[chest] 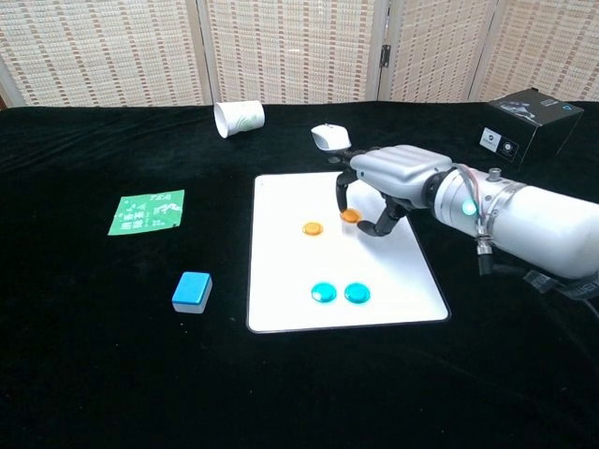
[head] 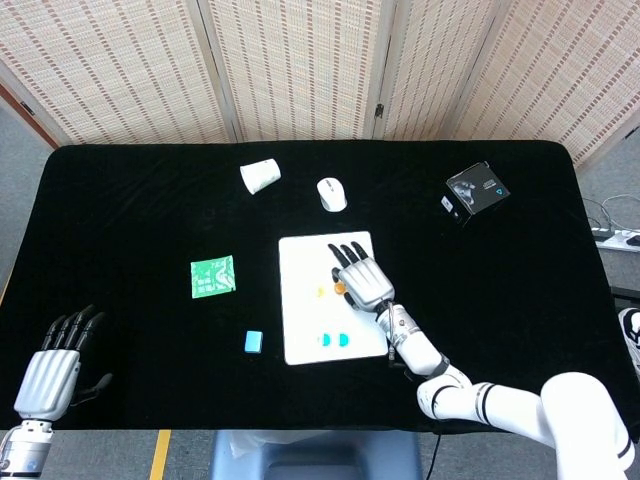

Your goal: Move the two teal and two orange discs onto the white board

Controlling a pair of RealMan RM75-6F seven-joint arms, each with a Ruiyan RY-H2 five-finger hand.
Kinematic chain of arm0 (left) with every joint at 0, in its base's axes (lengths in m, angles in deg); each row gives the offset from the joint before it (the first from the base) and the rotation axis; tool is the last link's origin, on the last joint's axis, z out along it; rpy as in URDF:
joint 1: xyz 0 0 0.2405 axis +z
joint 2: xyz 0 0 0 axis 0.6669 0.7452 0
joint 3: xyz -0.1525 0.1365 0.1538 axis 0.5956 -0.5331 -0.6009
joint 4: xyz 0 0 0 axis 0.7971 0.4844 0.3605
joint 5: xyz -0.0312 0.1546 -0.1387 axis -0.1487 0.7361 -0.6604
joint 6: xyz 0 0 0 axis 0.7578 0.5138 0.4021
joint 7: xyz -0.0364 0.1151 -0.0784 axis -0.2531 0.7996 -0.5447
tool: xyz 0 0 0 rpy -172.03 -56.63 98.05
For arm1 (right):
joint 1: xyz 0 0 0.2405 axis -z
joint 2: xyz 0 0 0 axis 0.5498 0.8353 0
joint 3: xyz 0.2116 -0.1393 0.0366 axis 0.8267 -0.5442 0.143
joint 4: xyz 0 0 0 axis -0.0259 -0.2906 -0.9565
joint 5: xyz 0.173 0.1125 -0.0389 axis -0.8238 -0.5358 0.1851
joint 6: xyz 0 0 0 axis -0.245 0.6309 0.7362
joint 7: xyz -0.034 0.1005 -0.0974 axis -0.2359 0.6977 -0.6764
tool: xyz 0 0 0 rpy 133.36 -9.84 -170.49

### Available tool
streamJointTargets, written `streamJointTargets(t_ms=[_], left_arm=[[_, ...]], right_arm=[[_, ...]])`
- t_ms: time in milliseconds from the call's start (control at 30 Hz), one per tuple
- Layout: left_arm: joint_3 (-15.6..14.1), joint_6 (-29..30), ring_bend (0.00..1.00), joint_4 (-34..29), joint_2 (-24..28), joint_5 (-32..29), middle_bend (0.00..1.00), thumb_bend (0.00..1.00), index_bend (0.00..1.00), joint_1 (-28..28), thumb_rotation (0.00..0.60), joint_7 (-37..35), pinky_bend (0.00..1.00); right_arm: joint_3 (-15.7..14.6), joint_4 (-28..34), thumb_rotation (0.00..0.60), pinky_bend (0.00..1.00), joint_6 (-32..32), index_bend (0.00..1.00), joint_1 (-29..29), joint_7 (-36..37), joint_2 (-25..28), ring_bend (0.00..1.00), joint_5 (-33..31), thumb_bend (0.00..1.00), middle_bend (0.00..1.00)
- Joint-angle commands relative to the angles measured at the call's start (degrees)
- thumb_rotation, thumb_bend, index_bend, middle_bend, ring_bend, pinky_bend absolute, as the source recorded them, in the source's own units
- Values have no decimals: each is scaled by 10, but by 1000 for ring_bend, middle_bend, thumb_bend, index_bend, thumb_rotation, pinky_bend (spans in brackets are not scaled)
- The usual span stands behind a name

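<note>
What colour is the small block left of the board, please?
Light blue block, clearest in the chest view.
</note>
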Motion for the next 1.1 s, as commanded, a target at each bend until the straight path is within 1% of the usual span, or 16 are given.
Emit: streamJointTargets(t_ms=[33, 333, 433, 500, 533, 600, 667, 700, 767, 900, 967, 1100], left_arm=[[0, -1, 35, 2, 0, -2, 8, 278, 98, 0, 600, -1, 0], [1, -1, 35, 7, -1, -2, 8, 278, 98, 0, 600, -6, 0], [0, -2, 35, 8, -1, -3, 8, 277, 98, 0, 600, -9, 0], [0, -2, 35, 11, -2, -4, 8, 278, 98, 1, 600, -11, 0], [0, -2, 35, 11, -2, -5, 8, 278, 98, 1, 600, -11, 0], [0, -2, 35, 14, -3, -5, 8, 278, 98, 2, 600, -13, 0], [0, -3, 35, 15, -3, -5, 8, 277, 97, 1, 600, -14, 0], [0, -3, 35, 16, -4, -5, 8, 277, 97, 1, 600, -14, 0], [1, -3, 35, 16, -4, -5, 8, 278, 96, 1, 600, -16, 0], [2, -2, 35, 17, -4, -5, 8, 278, 94, 0, 600, -19, 0], [4, -3, 35, 18, -5, -6, 8, 278, 94, -2, 600, -20, 0], [7, -5, 35, 16, -9, -1, 8, 278, 94, -7, 600, -15, 0]], right_arm=[[3, -8, 600, 0, -6, 516, -7, -11, -8, 0, -11, 475, 24], [5, -20, 600, 0, -8, 488, -21, -25, -21, 0, -30, 474, 25], [3, -21, 600, 0, -12, 449, -23, -29, -23, 0, -35, 475, 25], [0, -20, 600, 0, -12, 391, -24, -29, -22, 0, -36, 475, 25], [0, -20, 600, 0, -12, 345, -23, -29, -22, 0, -36, 475, 24], [-2, -13, 600, 0, -9, 210, -22, -26, -17, 0, -33, 475, 21], [-1, -3, 600, 0, -2, 102, -18, -20, -8, 0, -30, 475, 18], [1, 6, 600, 0, 5, 52, -14, -14, 1, 0, -27, 475, 17], [1, 24, 600, 0, 17, 7, -6, -5, 18, 0, -21, 475, 15], [3, 78, 600, 0, 68, 1, 27, 15, 70, 0, -2, 475, 7], [-2, 112, 600, 0, 101, 1, 52, 23, 104, 0, 9, 475, 3], [-25, 177, 600, 0, 171, 1, 110, 38, 174, 0, 41, 475, 1]])
